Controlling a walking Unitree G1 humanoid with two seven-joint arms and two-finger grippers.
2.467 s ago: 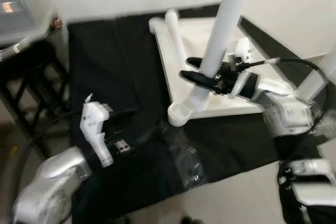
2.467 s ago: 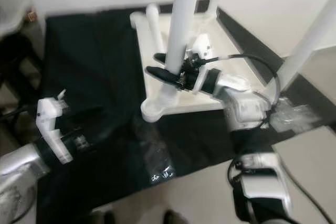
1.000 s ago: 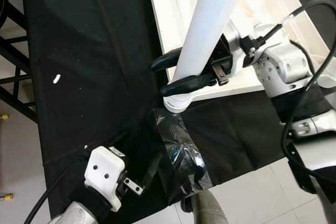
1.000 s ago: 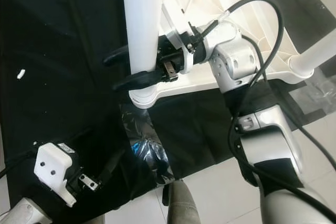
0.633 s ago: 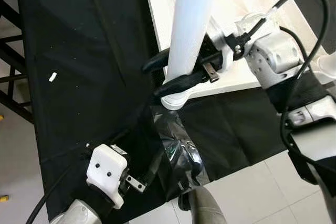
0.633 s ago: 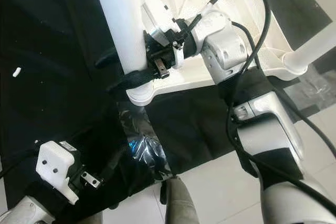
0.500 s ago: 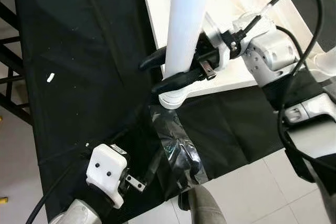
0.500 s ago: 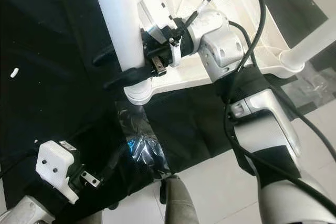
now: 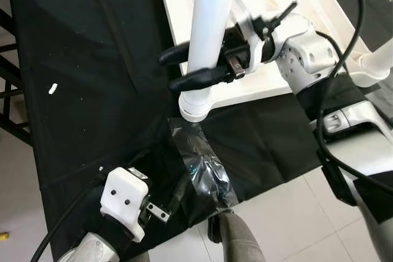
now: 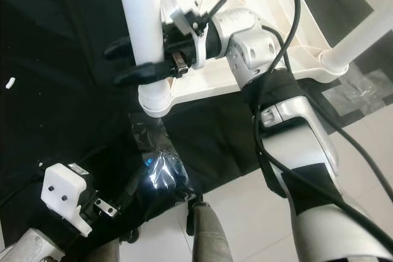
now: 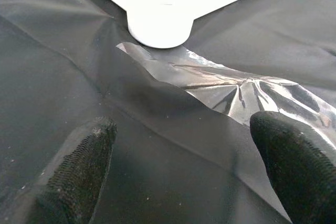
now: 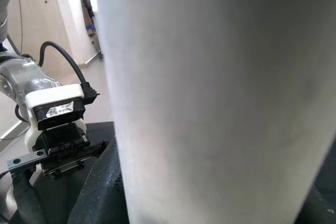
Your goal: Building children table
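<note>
The right gripper (image 9: 191,70) was clamped around a white table leg (image 9: 209,23), one black finger on each side of the tube well above its ribbed lower end. The leg stood nearly upright with that end seated at the corner socket (image 9: 196,106) of the white tabletop (image 9: 270,87), which lay upside down on a black cloth (image 9: 92,78). A second leg (image 10: 356,35) rose from the corner on the robot's right. The left gripper (image 11: 178,182) hung low over the cloth near the robot's body, fingers apart and holding nothing; its wrist view looked across crumpled clear plastic wrap (image 11: 241,95) toward the rounded tabletop corner (image 11: 160,24). A small white scrap (image 9: 53,89) lay on the cloth, well apart from the work. Judgement: the leg appeared to be part-way through fixing into the socket; whether the thread was fully home could not be told. Risks noted: the grip sat well up a long tube, so any tilt of the wrist could lever the leg off axis and cross or jam the joint. The tabletop was unrestrained, so twisting force could slide or spin it on the cloth and plastic. Release before the joint held could let the leg topple.
</note>
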